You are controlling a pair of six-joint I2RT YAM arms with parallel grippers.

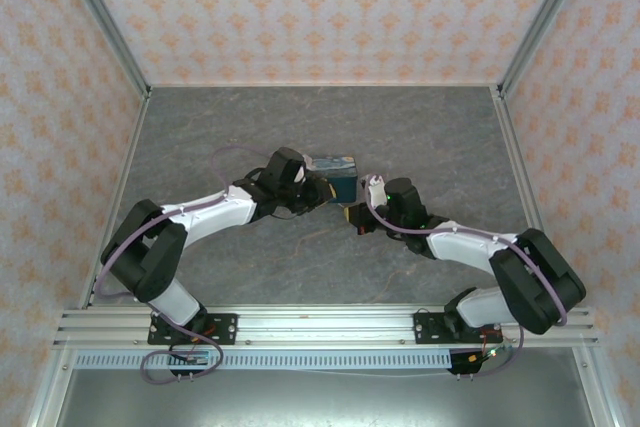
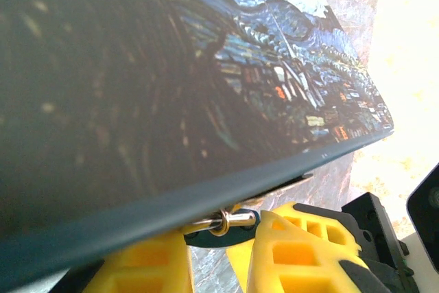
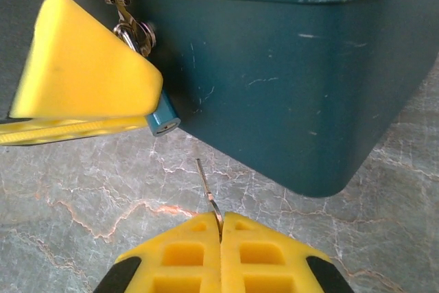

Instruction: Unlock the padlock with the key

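Key [image 3: 208, 193] near padlock [image 3: 163, 120], right wrist view

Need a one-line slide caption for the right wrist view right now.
Right claw pinches the key, tip aimed at, but short of, the padlock on the box.

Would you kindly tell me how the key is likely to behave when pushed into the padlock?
The key looks very thin, so it may flex if pushed off-axis. The right gripper pinches only its end, so it could pivot or slip in the grip.
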